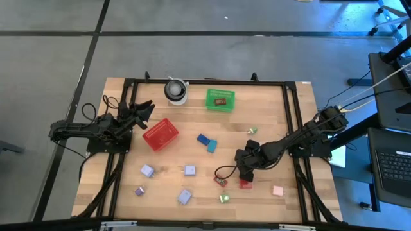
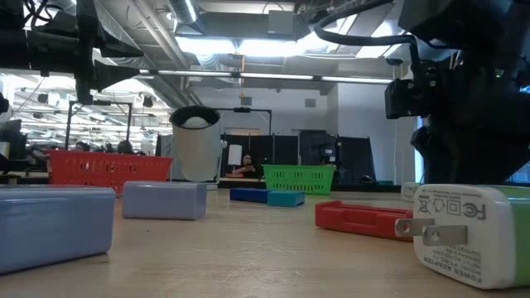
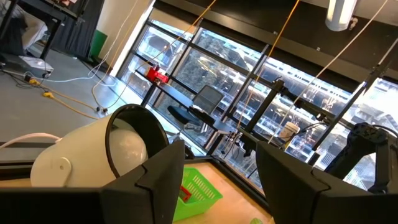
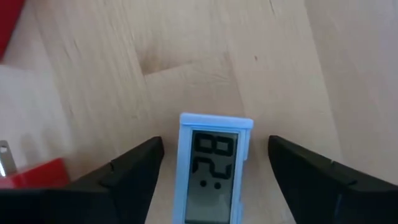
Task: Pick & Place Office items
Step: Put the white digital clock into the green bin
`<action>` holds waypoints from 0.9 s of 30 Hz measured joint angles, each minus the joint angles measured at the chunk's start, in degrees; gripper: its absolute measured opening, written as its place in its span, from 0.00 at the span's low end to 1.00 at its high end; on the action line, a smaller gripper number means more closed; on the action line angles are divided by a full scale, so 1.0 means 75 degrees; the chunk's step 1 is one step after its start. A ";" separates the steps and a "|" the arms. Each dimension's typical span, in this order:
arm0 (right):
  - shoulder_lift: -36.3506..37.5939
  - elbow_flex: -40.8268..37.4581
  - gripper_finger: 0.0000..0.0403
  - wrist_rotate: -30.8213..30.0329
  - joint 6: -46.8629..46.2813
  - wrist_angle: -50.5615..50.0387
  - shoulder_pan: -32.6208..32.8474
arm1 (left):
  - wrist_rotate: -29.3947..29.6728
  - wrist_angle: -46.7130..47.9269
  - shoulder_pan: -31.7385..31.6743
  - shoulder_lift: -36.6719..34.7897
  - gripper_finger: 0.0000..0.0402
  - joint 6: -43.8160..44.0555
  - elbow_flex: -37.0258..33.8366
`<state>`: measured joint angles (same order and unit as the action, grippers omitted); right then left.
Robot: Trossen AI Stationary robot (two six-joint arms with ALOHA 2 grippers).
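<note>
- Here, left gripper [image 1: 146, 109]: raised at the table's left edge beside the red mesh basket [image 1: 160, 134], fingers [image 3: 155, 180] apart, holding nothing.
- Lavender blocks [image 1: 147, 171]: 4 small pieces scattered on the wood in front of that basket.
- Blue and teal pieces [image 1: 207, 142]: touching, mid-table, well before the green basket [image 1: 219, 99].
- White plug adapter [image 2: 468, 233]: 2 metal prongs, certification marks and tiny print, unreadable.
- Right gripper [image 4: 214, 167]: low over the table's right half, fingers spread either side of a light-blue display unit [image 4: 213, 168], not touching it; its screen shows "28".
- Pink block [image 1: 277, 190]: near the right front corner.
</note>
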<state>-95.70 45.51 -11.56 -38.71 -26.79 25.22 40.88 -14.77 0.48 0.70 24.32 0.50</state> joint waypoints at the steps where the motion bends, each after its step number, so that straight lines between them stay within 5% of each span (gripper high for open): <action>1: 0.0001 -0.0002 0.70 0.0018 -0.0035 0.0014 0.0002 | 0.0000 -0.0001 -0.0002 -0.0002 0.49 0.0000 0.0000; 13: 0.0000 -0.0010 0.38 -0.0005 -0.0554 0.0059 -0.0004 | 0.0000 -0.0001 -0.0001 -0.0001 0.49 0.0000 -0.0001; 19: 0.0245 0.0204 0.38 -0.0208 -0.0619 -0.0088 -0.0094 | 0.0000 -0.0001 0.0001 -0.0002 0.48 0.0000 -0.0001; 27: 0.0600 0.1254 0.41 -0.1956 0.0282 0.0032 -0.0923 | 0.0001 -0.0001 0.0000 -0.0002 0.49 0.0000 0.0001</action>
<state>-91.20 54.91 -26.23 -36.60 -26.55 18.30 40.89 -14.78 0.49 0.69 24.32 0.51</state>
